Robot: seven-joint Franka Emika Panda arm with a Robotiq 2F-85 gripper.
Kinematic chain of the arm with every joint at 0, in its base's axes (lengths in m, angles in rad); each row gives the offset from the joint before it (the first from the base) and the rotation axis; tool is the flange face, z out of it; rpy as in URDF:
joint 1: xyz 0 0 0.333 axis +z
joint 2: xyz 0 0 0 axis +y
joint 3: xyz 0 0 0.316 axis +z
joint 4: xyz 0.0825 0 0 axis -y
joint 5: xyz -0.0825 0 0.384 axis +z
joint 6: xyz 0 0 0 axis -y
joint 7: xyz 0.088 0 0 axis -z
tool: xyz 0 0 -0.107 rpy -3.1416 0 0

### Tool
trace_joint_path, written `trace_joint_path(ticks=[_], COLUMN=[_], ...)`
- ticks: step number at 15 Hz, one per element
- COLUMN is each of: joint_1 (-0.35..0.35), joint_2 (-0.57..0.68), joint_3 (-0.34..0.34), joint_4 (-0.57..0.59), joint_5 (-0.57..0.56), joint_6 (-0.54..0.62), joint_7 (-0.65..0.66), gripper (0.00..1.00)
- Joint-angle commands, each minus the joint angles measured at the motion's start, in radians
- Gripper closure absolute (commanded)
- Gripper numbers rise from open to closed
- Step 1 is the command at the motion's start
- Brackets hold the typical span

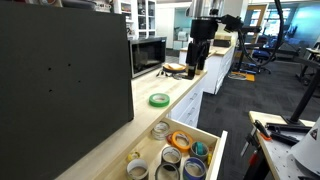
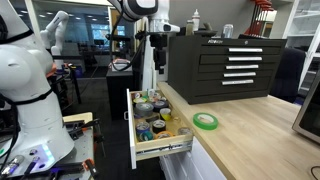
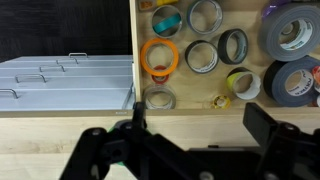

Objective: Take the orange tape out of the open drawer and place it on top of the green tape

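Observation:
The orange tape (image 3: 159, 57) lies flat in the open drawer (image 3: 200, 85) among several other rolls. In an exterior view it shows near the counter side of the drawer (image 1: 181, 139). The green tape (image 1: 159, 99) lies flat on the light-wood counter just behind the drawer, and it shows in both exterior views (image 2: 205, 121). My gripper (image 3: 200, 125) is open and empty, with dark fingers at the bottom of the wrist view. It hangs high above the drawer and counter edge (image 1: 197, 60) (image 2: 157, 60), well clear of both tapes.
Grey, white and beige rolls (image 3: 290, 30) and a small yellow roll (image 3: 220, 101) fill the drawer. A black tool chest (image 1: 60, 80) (image 2: 225, 65) stands on the counter beside the green tape. A microwave (image 1: 148, 55) is further back. White cabinet drawers (image 3: 60, 80) adjoin the drawer.

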Motion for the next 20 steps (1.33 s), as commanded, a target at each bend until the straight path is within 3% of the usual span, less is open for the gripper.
trace_joint_path(ticks=[1, 16, 20], joint_1=[0.009, 0.031, 0.033], joint_2=[0.069, 0.313, 0.327], joint_3=[0.007, 0.002, -0.002], joint_4=[-0.013, -0.032, -0.017], joint_5=[-0.006, -0.028, -0.019], joint_6=[0.089, 0.327, 0.299], joint_7=[-0.006, -0.007, -0.005], gripper=[0.00, 0.00, 0.00])
